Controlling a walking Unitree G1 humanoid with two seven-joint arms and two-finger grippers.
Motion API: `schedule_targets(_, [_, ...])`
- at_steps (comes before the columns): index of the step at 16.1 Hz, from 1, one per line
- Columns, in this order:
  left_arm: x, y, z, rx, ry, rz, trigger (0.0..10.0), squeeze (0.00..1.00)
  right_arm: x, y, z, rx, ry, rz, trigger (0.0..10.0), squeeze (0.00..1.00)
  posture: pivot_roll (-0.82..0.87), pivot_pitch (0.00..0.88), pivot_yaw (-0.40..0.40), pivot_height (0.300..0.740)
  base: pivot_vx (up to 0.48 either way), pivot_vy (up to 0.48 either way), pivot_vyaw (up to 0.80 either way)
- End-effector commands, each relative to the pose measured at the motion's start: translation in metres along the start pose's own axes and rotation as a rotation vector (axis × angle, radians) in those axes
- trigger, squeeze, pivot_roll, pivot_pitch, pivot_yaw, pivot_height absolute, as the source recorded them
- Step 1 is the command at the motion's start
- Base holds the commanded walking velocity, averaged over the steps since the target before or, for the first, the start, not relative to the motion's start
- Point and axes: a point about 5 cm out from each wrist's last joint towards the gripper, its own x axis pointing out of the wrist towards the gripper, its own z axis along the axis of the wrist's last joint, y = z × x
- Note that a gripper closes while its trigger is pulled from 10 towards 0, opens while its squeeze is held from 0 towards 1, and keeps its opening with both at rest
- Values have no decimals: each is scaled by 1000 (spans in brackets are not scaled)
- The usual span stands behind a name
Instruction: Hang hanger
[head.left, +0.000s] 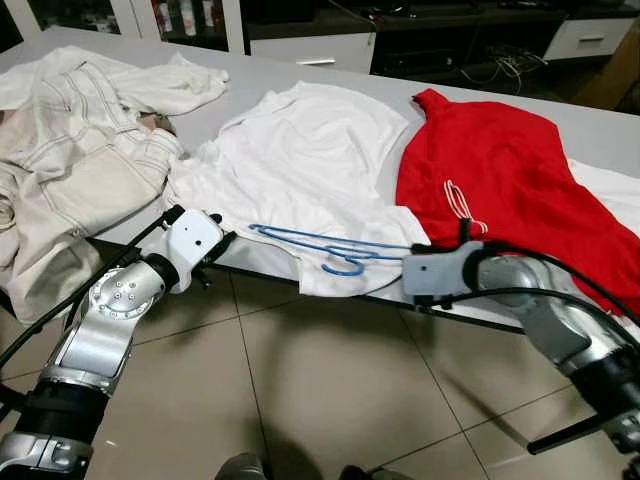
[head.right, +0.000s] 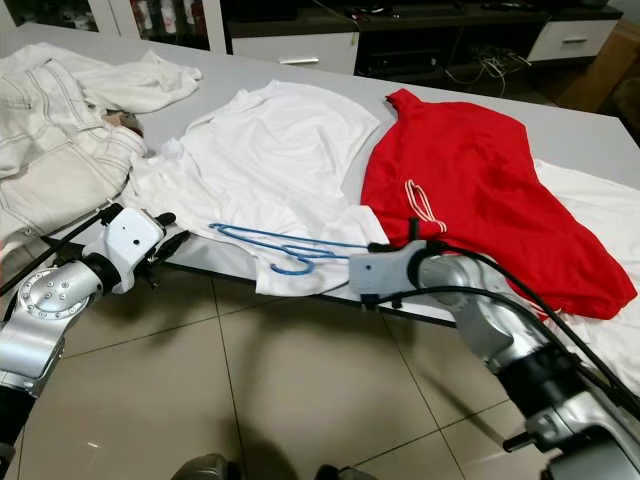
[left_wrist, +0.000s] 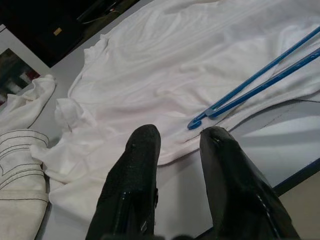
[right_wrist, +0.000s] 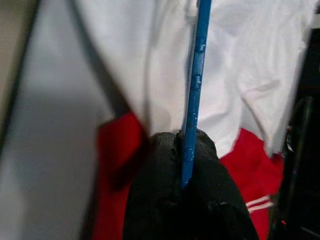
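A blue hanger (head.left: 330, 248) lies flat on the front edge of a grey table (head.left: 300, 75). It rests on top of a white T-shirt (head.left: 300, 160). Its hook (head.left: 345, 268) points toward the robot, near the hem of the shirt that hangs a little over the table edge.

The right gripper (right_wrist: 186, 175) is at the end of the hanger nearest the red shirt (head.left: 500, 170). Its two black fingers are pressed tight together on the thin blue bar, so it is holding the hanger. In the right wrist view the bar runs straight out from between the fingers, over white cloth, with red cloth on both sides.

The left gripper (left_wrist: 177, 150) is at the front edge of the table, just beside the other end of the hanger. Its two fingers (left_wrist: 135, 170) are a little apart and hold nothing. The blue tip of the hanger sits just past them, and it may be almost touching one finger, but that is hard to tell.

The red shirt lies spread out on the robot's right, next to the white T-shirt, and it has a looped white cord (head.left: 460, 205) on it. On the robot's left there is a pile of cream clothes with dark stitching (head.left: 70, 160). The floor (head.left: 320, 390) below has pale tiles.
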Motion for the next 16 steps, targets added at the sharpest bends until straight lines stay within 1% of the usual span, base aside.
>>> schedule_targets(1, [1,-1,1,5,-5,-12,10000,0,-5,4,-3,1,-2,44,10000,0,86,48,-51,740,0,0,0])
schedule_targets(3, [2,-1,2,5,-7,-14,10000,0,-14,15,-7,14,-22,126,10000,0,83,45,-50,740,0,0,0])
schedule_targets(5, [2,0,1,5,-8,-14,10000,0,-17,12,-6,35,-45,109,10000,0,83,43,-50,740,0,0,0])
schedule_targets(6, [2,-1,1,-8,-14,-13,10000,0,-17,-4,-3,92,-65,5,10000,0,84,41,-49,740,0,0,0])
schedule_targets(7, [3,-2,0,-39,-28,-12,10000,0,-17,-12,-2,115,-72,-47,10000,0,84,41,-49,740,0,0,0])
schedule_targets(8, [3,-3,-1,-112,-54,-4,10000,0,-17,-19,-1,134,-77,-94,10000,0,87,39,-48,740,0,0,0])
schedule_targets(9, [0,-4,-6,-277,-100,19,10000,0,-15,-27,-1,150,-66,-153,10000,0,89,40,-51,740,0,0,0])
schedule_targets(10, [-2,-6,-11,-320,-102,23,10000,0,-14,-28,-2,159,-59,-176,10000,0,89,40,-51,740,0,0,0])
schedule_targets(11, [-5,-8,-18,-341,-93,22,10000,0,-12,-30,-2,165,-45,-201,10000,0,95,41,-56,740,0,0,0])
schedule_targets(14, [-8,-10,-26,-360,-71,32,10000,0,-4,-38,1,169,-20,-241,10000,0,102,41,-65,740,0,0,0])
schedule_targets(16, [-9,-11,-30,-353,-56,29,10000,0,11,-38,6,122,12,-239,10000,0,101,39,-67,740,0,0,0])
